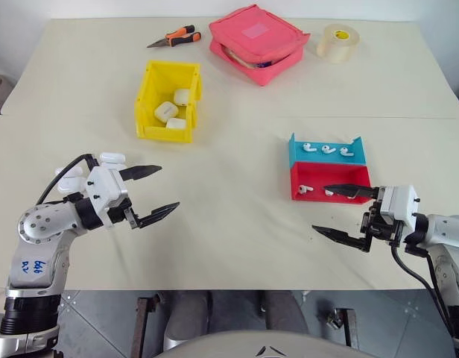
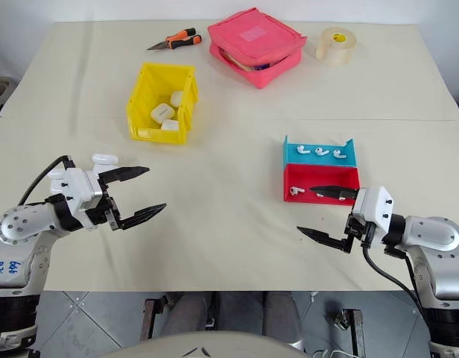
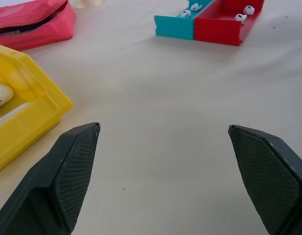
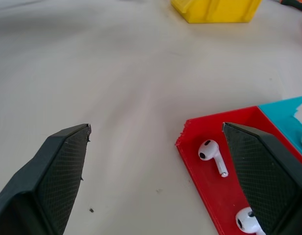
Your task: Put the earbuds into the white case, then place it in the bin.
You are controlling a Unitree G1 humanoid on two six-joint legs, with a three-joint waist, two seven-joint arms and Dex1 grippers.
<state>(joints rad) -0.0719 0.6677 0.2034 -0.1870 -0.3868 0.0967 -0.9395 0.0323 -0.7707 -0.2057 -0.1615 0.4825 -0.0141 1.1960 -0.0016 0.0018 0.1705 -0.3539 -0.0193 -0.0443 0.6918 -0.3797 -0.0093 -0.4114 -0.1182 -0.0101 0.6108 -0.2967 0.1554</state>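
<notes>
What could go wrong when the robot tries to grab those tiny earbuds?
The earbuds are tiny and glossy, so they might slip from the wide right gripper. The red-and-blue tray has walls that could block its fingers. White cases already sit in the yellow bin, so it may pick the wrong one.

Blue handwritten marks on the left arm [image 1: 32,266], not clearly legible.

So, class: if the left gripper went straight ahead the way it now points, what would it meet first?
The left gripper, jaws open, points across bare table toward the red-and-blue tray. The way looks free until that tray, probably its red half, though depth is hard to judge. The bin lies off to one side.
</notes>
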